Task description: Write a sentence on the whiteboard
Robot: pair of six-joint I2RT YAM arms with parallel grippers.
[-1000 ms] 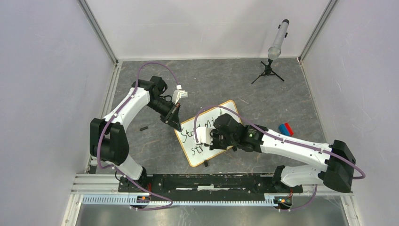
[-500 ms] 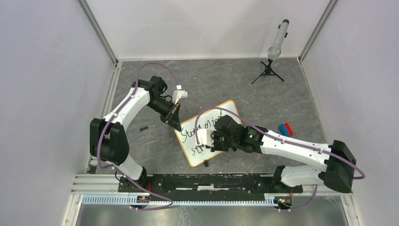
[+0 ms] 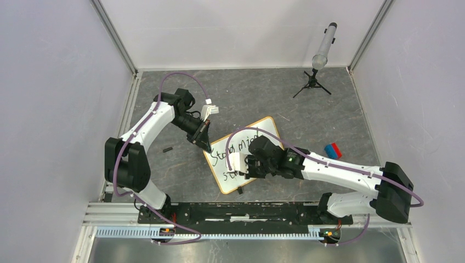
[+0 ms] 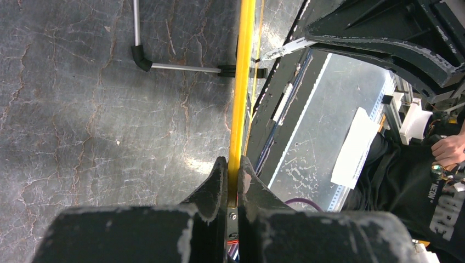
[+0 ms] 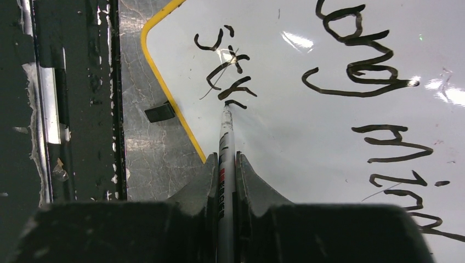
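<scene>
My left tool [image 4: 233, 174] is pinched shut on the left frame edge of the whiteboard [image 3: 267, 130], which stands propped at a tilt on the bench [image 3: 181, 167]. My right tool [image 5: 226, 167] grips a marker [image 5: 226, 131], its tip touching the board's near-left corner beside black writing [image 5: 227, 76].

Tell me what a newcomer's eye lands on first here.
The whiteboard propped up at the centre, bearing black handwriting, draws the eye first. The right pincer holds a marker with its tip on the board near its corner, while the left pincer clamps the board's yellow edge.
</scene>
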